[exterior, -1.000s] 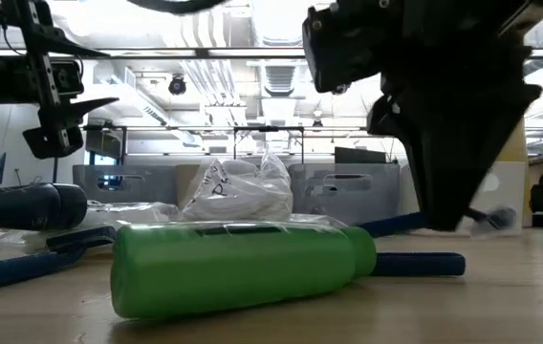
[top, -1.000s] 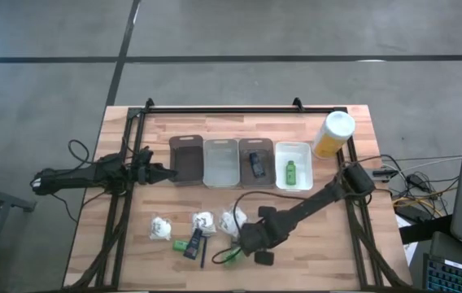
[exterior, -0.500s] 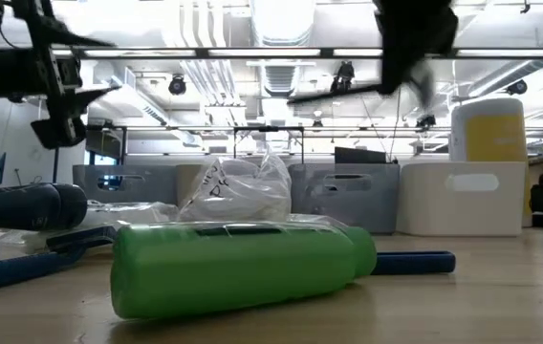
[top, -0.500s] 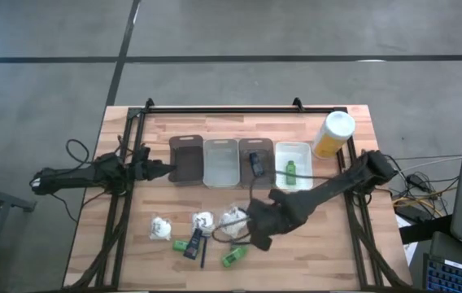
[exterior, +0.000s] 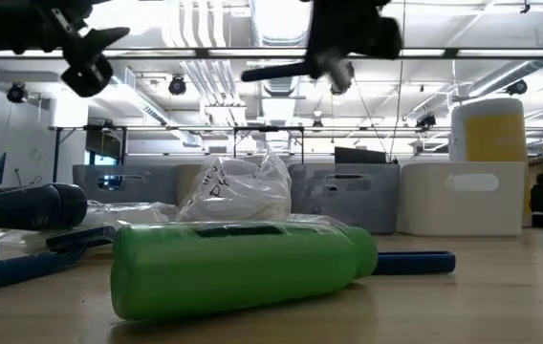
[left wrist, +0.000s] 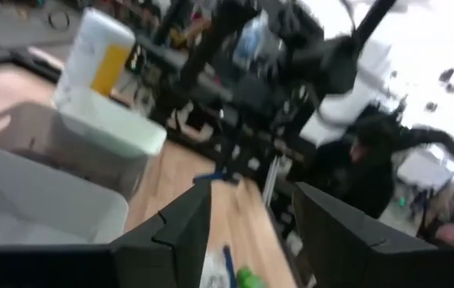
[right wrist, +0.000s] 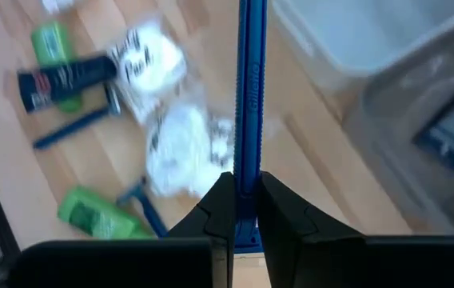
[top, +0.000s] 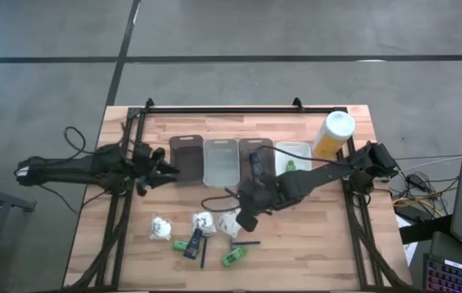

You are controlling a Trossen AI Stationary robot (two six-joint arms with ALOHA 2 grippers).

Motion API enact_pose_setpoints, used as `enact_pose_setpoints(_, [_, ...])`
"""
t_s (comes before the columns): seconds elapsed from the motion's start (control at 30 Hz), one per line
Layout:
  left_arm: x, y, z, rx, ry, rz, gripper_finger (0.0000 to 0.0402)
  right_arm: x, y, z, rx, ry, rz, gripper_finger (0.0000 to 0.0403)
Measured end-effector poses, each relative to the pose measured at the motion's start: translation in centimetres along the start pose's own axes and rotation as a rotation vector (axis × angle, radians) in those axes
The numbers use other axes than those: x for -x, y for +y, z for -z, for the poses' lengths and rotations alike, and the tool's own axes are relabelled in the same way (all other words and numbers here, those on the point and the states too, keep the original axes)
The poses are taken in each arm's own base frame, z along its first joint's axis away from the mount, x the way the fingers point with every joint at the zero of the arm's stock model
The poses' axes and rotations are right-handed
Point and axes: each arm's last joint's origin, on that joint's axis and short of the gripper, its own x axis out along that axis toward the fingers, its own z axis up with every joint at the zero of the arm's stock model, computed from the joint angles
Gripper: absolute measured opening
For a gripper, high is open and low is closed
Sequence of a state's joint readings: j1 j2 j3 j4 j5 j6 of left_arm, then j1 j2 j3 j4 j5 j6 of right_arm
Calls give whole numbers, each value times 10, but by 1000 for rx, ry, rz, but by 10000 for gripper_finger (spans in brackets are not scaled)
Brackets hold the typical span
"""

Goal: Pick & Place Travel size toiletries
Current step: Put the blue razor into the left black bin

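Right end effector (right wrist: 239, 210) is clamped on a thin blue razor (right wrist: 251, 96), its two fingers pressed against the handle, which sticks straight out ahead of them. In the high view this end effector (top: 243, 213) hangs above the desk (top: 341, 244), just in front of the row of four trays (top: 220, 162) and above the white wrapped bundles (top: 229, 220). The low view shows the razor (exterior: 281, 70) held level, well clear of the desk top.

On the desk near the front edge lie a green bottle (top: 233, 257), another blue razor (top: 245, 242), a black tube (top: 193, 243), a second green bottle (top: 179, 244) and two more white bundles (top: 162, 229). One tray holds a green bottle (top: 291, 167), another a dark piece (top: 257, 162). A yellow bottle (top: 333, 134) stands beside the white tray.

Left end effector (top: 164, 167) rises and turns by the dark tray at the row's left end, fingers spread apart and empty.
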State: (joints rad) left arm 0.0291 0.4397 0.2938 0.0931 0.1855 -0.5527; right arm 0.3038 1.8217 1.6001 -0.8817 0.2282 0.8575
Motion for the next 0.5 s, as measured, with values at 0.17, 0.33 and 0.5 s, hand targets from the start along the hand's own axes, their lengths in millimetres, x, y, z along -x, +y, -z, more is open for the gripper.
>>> enact_pose_setpoints(0.17, [-24,-4,-11,-66,97,-11,181,-1,0,-8,-7,-47,-28,29])
enact_pose_setpoints(0.33, [-48,-8,-22,-162,164,-23,189,1,1,-9,3,-54,-38,29])
enact_pose_setpoints(0.5, [-72,-11,-32,-196,216,29,212,1,4,-11,28,-70,-64,31])
